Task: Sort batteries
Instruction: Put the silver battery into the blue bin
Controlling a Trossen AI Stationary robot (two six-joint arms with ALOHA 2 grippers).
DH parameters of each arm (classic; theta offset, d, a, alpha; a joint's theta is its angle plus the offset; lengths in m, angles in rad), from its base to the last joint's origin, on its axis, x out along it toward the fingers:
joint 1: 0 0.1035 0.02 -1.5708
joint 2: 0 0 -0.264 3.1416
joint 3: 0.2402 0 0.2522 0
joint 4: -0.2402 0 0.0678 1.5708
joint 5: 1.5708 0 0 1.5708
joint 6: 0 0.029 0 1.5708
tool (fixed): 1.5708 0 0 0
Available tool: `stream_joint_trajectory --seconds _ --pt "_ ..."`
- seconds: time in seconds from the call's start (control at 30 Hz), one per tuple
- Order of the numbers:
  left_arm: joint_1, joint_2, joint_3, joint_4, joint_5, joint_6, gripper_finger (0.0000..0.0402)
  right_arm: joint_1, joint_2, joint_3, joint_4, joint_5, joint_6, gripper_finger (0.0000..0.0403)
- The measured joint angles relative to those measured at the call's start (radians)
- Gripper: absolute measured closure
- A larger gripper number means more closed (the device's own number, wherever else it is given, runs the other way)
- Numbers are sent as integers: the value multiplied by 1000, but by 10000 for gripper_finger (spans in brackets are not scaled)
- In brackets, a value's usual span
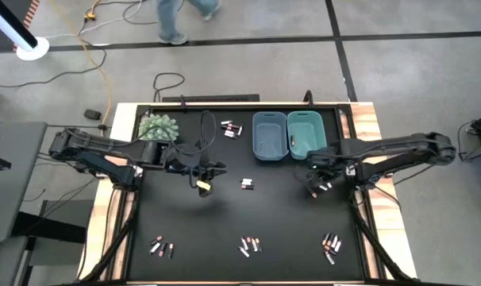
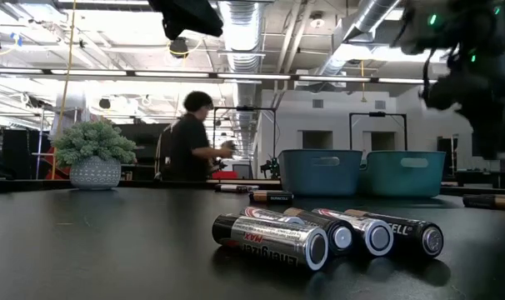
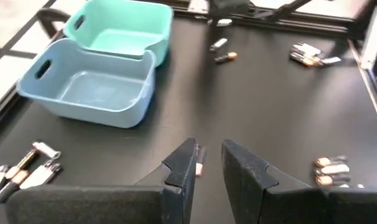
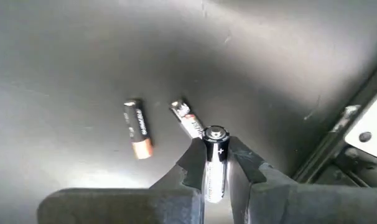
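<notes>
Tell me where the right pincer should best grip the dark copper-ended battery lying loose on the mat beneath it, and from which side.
Grip the dark battery across the middle of its barrel, coming straight down from above. It lies flat, apart from the silvery battery beside it, so fingers would likely fit either side. The right pincer is already shut on an upright battery, so that likely goes first.

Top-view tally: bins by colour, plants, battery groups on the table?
Blue bin: 1
Teal bin: 1
Plant: 1
Battery groups: 6
Total: 9
</notes>
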Motion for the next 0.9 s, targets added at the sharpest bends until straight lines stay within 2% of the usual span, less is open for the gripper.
stream_joint_trajectory --seconds 0.2,0.47,0.7,0.9 --pt "70 0 0 0 -3 49 331 40 -96 126 -68 101 95 352" --pt "127 0 0 -5 -1 150 331 17 -74 323 -72 207 53 352" --pt "216 -39 0 -30 53 234 331 -62 59 478 -33 243 -85 352" --pt "325 -86 0 -92 92 291 331 -142 246 611 77 243 -248 352"
